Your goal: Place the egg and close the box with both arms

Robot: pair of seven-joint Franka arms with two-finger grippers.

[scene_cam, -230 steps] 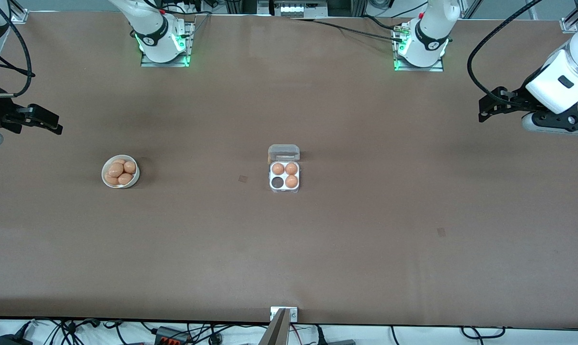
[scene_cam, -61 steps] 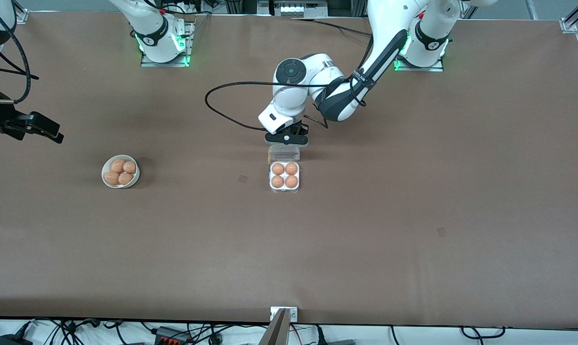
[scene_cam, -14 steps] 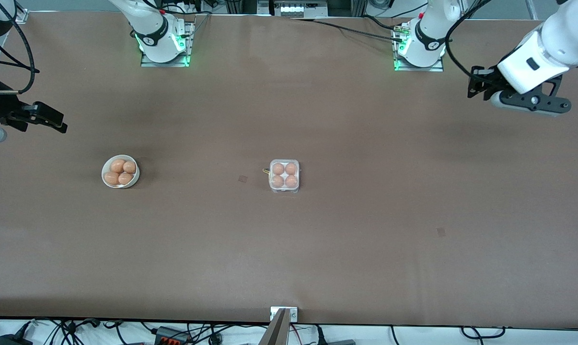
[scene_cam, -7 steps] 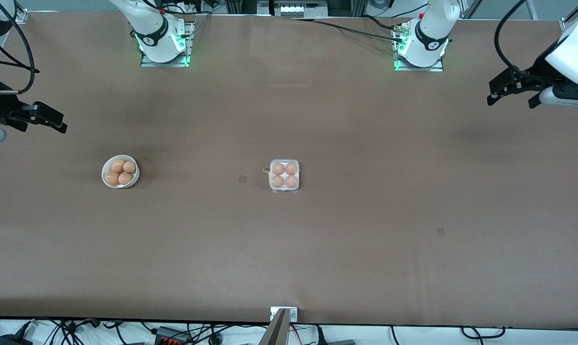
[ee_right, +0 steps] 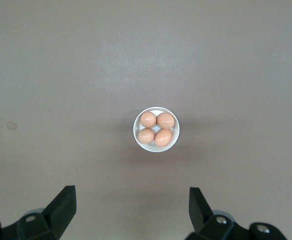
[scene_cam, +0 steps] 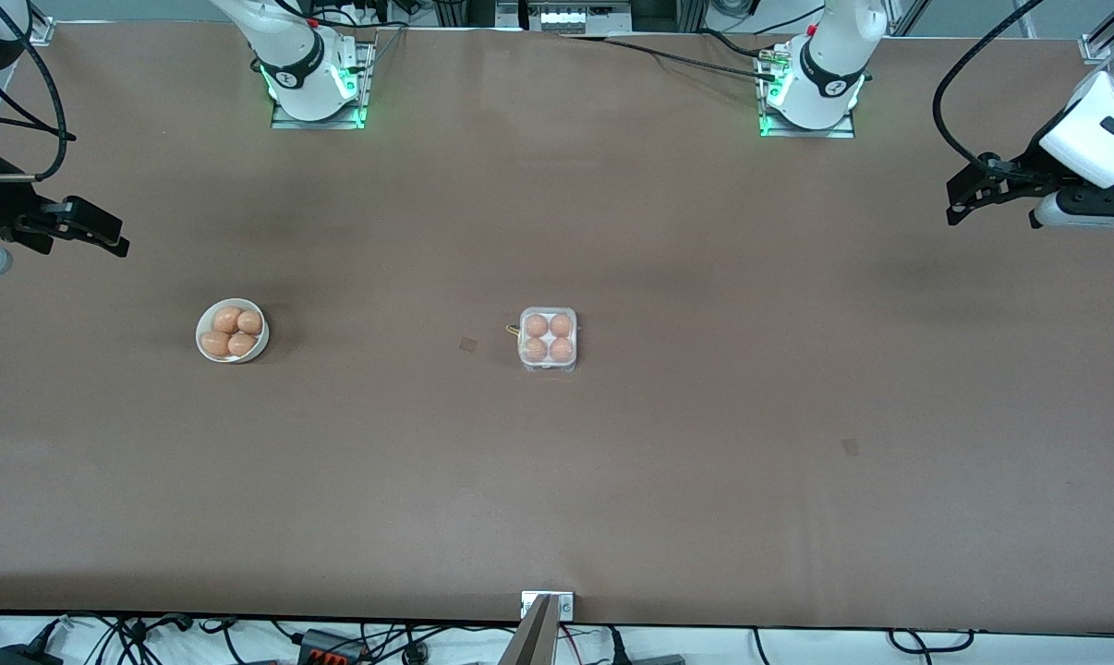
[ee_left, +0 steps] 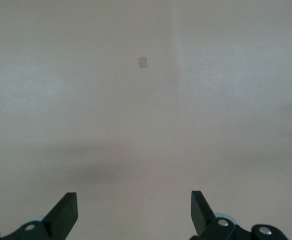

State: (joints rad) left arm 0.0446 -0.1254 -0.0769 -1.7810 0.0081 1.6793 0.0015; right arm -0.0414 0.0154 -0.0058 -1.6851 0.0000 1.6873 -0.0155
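The box (scene_cam: 548,340) sits mid-table, lid down over four eggs; job looks done. Left gripper (ee_left: 134,212) and right gripper (ee_right: 131,209) hang wide, empty, at their table ends; they should simply keep clear.

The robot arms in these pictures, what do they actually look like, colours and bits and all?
Both arms are glossy white with rounded shells and black joint bands. Looping black cables run along them. Each base glows green on a metal plate. The left gripper and the right gripper are black, with two flat, tapered fingers that look like wedges in the wrist views.
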